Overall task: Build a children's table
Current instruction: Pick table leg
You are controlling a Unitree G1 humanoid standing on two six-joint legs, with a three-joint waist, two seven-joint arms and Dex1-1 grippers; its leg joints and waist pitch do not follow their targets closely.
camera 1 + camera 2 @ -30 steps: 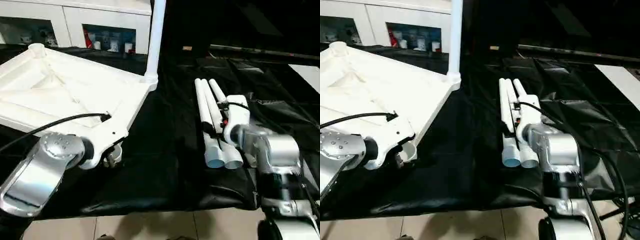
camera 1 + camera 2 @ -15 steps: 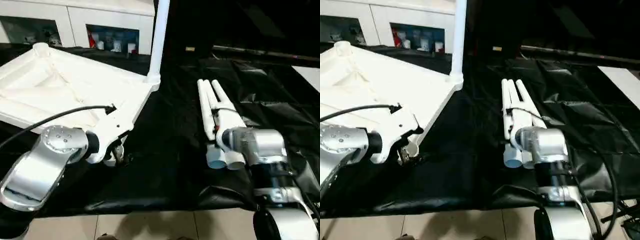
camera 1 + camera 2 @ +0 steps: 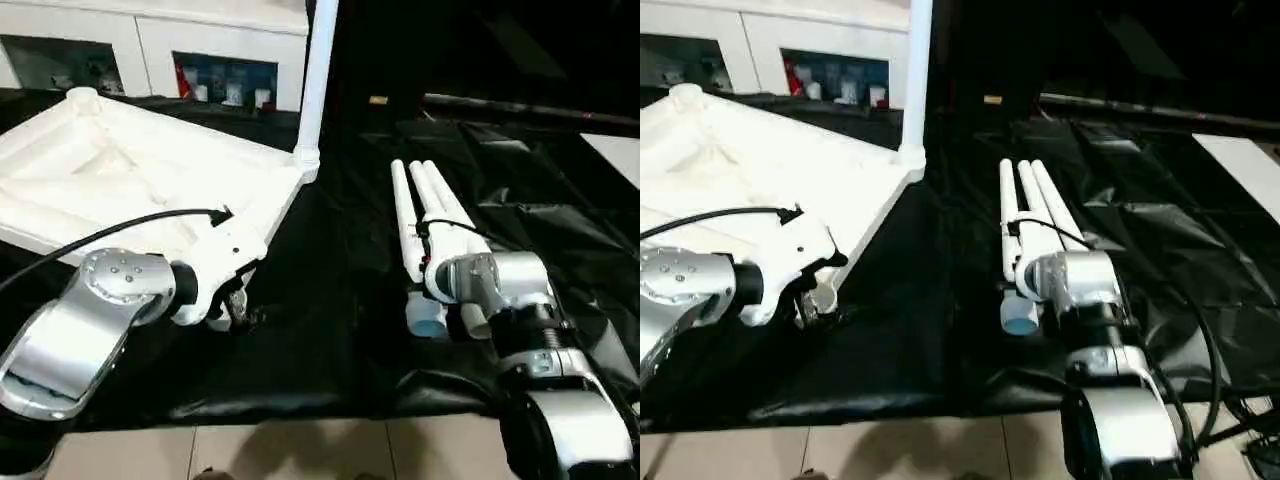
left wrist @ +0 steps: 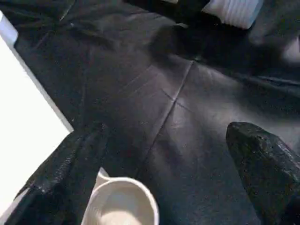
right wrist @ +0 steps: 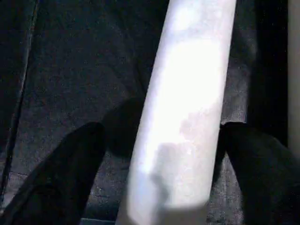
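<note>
From the head, the upside-down table top lies at ten o'clock, three loose legs at two.

The left gripper, fingers wide apart, sits at the top's corner socket.

The right gripper is open around one leg.

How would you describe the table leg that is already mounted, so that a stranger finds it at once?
Start from the upside-down white tabletop lying on the black-draped work table. At its corner nearest the three loose legs, one white leg stands upright in its socket. It alone stands; the other three lie flat side by side.
</note>
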